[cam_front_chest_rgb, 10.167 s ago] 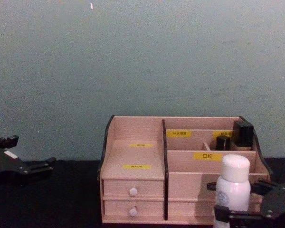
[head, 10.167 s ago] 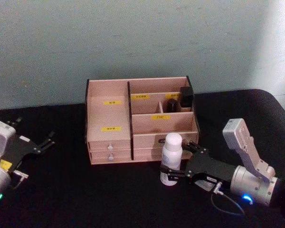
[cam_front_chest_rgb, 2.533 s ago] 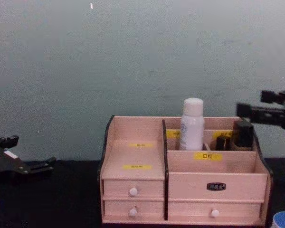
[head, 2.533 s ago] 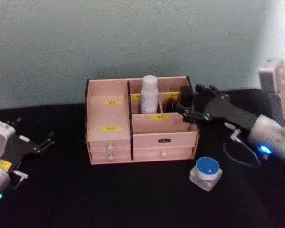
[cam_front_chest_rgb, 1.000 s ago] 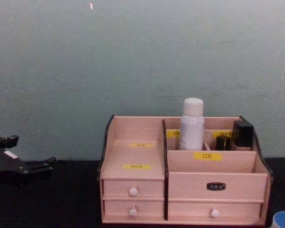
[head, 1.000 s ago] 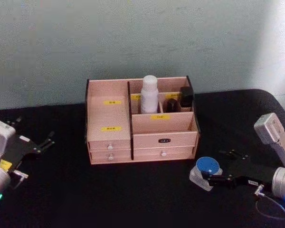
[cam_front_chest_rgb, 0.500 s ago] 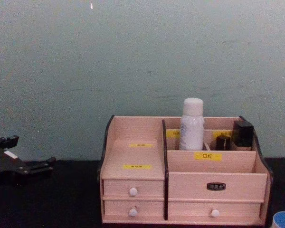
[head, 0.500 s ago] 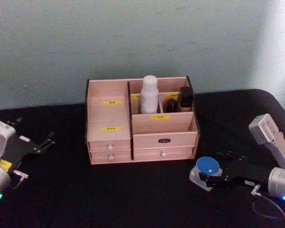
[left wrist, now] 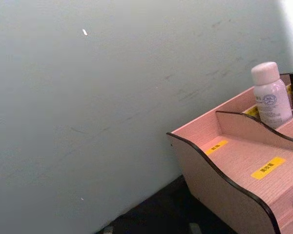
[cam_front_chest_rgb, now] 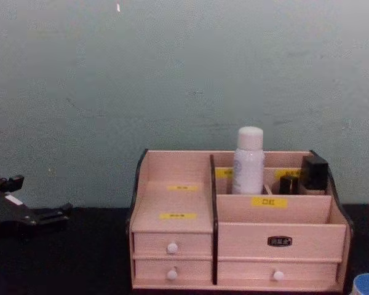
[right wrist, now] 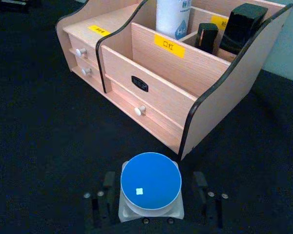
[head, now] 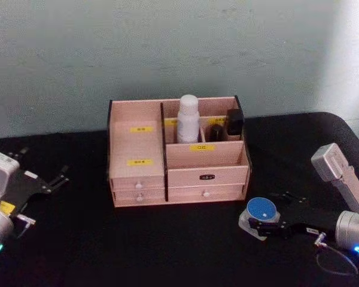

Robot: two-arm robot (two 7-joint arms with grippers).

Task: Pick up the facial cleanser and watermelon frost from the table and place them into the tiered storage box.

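Closing on the jar (right wrist: 151,181) looked like the step in hand. The right gripper (right wrist: 154,195) lay low on the black table (head: 137,245), its fingers (right wrist: 109,192) spread wide, one on each side of the jar and seemingly a little clear of it. The jar sat near the right front corner of the box (head: 208,176), but apart from it.

A good grasp would probably take the squat glass body below the wide blue lid, squarely and evenly. A pinch on the lid rim alone might slip. The lift would then need to clear the box's dark side edge before moving over an open compartment. The bottle (head: 188,119) stood upright in a back compartment, near two small black containers (head: 234,121), so the wide middle compartment seemed the easier place. The left gripper (head: 45,184) rested at the table's left, well apart, fingers open.

The right pads were not touching the glass: the wrist camera showed a gap on each side of the jar. From the chest, a mere sliver of blue lid showed at the lower corner. The yellow labels were too small to read.
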